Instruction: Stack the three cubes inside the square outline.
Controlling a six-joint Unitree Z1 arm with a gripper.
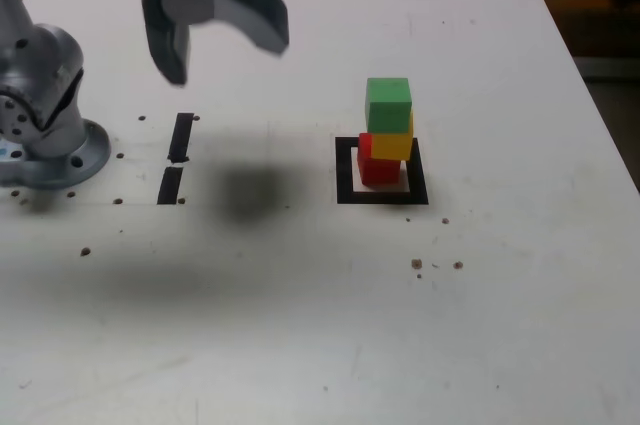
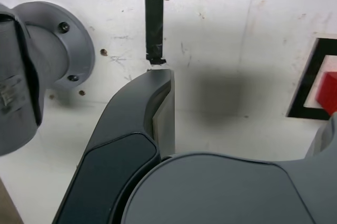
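Three cubes stacked, jaws wide and empty

Three cubes stand in one column inside the square outline (image 1: 345,177), right of centre on the desk (image 1: 320,325) in the exterior view: red cube (image 1: 378,167) at the bottom, yellow cube (image 1: 393,139) on it, green cube (image 1: 388,103) on top. We judge the stacking done. The yellow sits a little right of the red, and the green seems twisted slightly on the yellow, so the column is not quite true.

Gripper (image 1: 222,37) hangs high left of centre in that view, well apart from the stack. Jaws spread wide, nothing between them. In the wrist view we see only a corner of the outline and a bit of red at the picture's edge.

Step in hand, as we read it: clearing off. To do it well, we would keep the arm high and on the left side, with no sweep across the stack.

Open room: wide bare desk on the near side and between the two tape strips (image 1: 176,160) and the outline. The arm base (image 1: 60,150) crowds the far left. The desk's right edge runs not far beyond the outline.
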